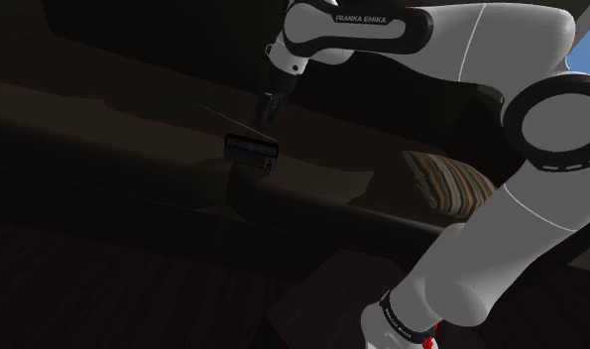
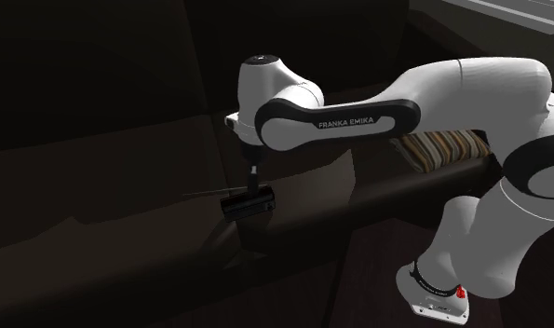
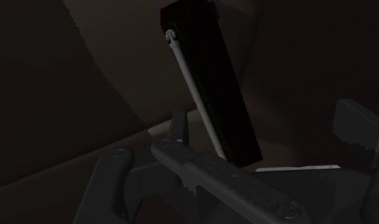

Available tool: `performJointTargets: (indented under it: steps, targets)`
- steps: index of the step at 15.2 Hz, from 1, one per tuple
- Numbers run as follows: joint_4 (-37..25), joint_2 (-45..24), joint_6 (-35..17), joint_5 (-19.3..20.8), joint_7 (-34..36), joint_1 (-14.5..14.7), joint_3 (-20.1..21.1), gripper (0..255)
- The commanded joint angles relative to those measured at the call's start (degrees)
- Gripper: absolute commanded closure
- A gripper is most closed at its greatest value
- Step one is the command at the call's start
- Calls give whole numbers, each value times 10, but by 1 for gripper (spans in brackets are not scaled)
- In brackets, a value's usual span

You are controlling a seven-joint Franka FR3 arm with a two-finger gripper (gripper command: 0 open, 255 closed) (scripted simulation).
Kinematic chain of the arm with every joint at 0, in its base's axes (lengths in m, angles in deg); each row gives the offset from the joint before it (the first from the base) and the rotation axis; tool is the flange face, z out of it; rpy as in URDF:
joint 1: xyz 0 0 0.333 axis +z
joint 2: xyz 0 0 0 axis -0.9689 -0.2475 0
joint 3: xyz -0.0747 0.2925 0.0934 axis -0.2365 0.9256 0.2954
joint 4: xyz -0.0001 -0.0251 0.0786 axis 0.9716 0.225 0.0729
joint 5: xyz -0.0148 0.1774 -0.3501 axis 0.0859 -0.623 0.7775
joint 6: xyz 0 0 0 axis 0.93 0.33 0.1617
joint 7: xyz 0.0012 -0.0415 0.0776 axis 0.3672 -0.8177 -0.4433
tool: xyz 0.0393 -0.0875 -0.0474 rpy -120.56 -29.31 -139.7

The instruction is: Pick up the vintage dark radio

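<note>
In the shoulder view the arm (image 1: pixel 451 40) reaches down to a dark seat (image 1: pixel 322 188). The radio (image 1: pixel 251 149), a small dark box, sits near the seat's front edge. Its thin antenna (image 1: pixel 228 119) slants away toward this view's left. The gripper (image 1: pixel 270 111) hangs just above the radio, too dim here to tell how its fingers stand. A striped cushion (image 1: pixel 451 183) lies well to the right.

In the second exterior view the gripper (image 2: pixel 253 182) points straight down, its tip at the radio's (image 2: pixel 248 202) top. I cannot tell whether they touch. The cushion (image 2: pixel 442 147) lies behind the arm (image 2: pixel 358 116).

In the wrist view the gripper (image 3: pixel 267 127) is spread. The radio (image 3: pixel 213 83) is a black slab with the antenna (image 3: pixel 194 89) along one edge. Its near end reaches between the fingers (image 3: pixel 357 124), apart from the one marked, so nothing is pinched.
</note>
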Motion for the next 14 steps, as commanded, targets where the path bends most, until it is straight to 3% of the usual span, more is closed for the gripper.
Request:
performJointTargets:
  steps: [1, 7, 14]
  targets:
    - [-35, -37, -8, -5, -12, 4, 4, 0]
    - [-175, -161, -10, -13, -37, 15, 19, 0]
    - [-137, -167, -53, -15, -44, 16, 20, 0]
